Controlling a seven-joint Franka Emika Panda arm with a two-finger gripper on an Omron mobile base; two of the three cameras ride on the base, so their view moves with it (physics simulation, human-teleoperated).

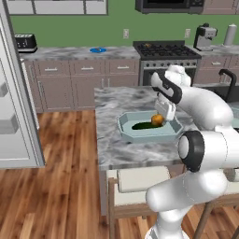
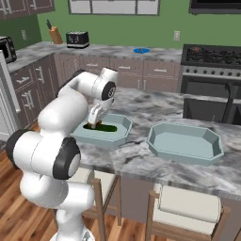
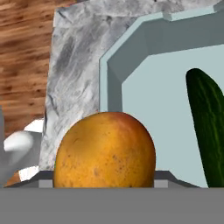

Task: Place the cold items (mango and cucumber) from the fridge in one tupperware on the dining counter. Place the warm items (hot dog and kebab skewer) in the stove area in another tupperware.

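Observation:
The orange-brown mango (image 3: 105,151) fills the near end of the hand view, right at my fingertips, and my gripper (image 1: 159,117) is shut on it just above the floor of a pale blue-grey tupperware (image 1: 125,127). In that same tray the dark green cucumber (image 1: 142,125) lies flat beside the mango (image 1: 157,120). From the right base view, the gripper (image 2: 94,123) reaches down into the left tupperware (image 2: 121,133), with the cucumber (image 2: 107,127) next to it. A second tupperware (image 2: 186,141) sits to its right on the dining counter (image 2: 141,106).
The fridge (image 1: 14,93) stands open at the far left. The black stove (image 1: 165,49) is behind the island, and a bright blue plate (image 1: 97,50) lies on the back worktop. Cushioned stools (image 2: 188,202) line the counter's near edge. A black sink faucet (image 1: 228,79) rises at the right.

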